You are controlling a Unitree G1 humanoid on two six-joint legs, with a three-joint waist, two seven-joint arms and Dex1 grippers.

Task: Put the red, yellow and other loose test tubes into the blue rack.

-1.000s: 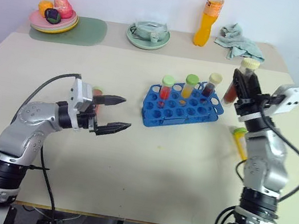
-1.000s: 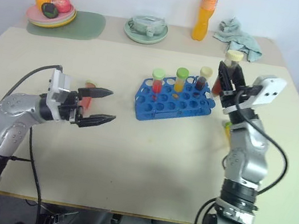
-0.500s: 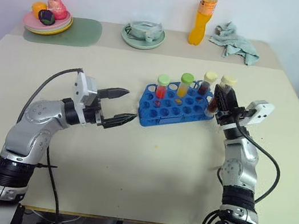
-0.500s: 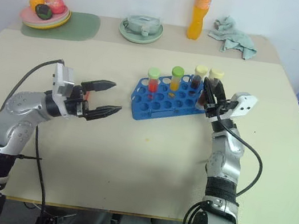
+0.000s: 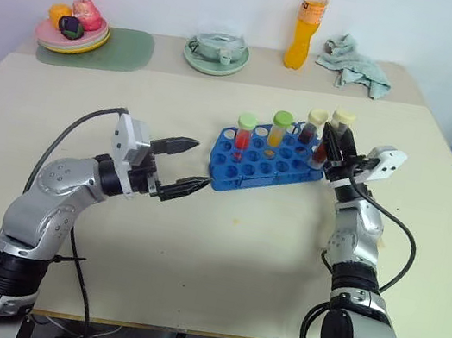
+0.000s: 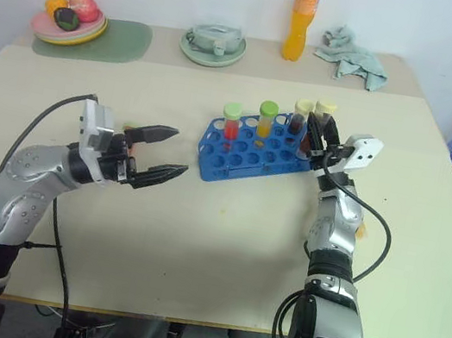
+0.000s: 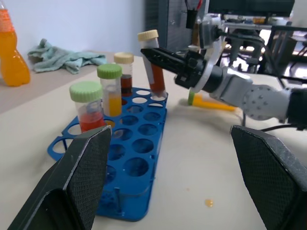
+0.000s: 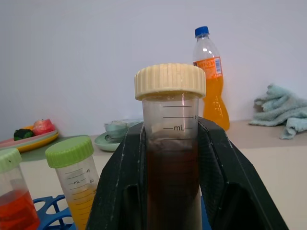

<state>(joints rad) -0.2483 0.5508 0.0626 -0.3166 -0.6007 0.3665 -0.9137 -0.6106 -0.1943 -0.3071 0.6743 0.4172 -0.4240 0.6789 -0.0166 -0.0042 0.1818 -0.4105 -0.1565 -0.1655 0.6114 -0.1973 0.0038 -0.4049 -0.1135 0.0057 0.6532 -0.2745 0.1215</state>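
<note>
Lowered since a second ago, the right fingers (image 7: 160, 55) clamp a brown tube (image 7: 152, 62) upright, its foot at a corner hole of the rack (image 5: 247, 171), ready to seat. Three tubes stand racked already. Left fingers (image 5: 195, 183), spread wide and empty, hover just beside the rack. A yellow tube (image 7: 211, 102) lies on the tabletop (image 5: 222, 238) behind the right arm, mostly hidden.
</note>
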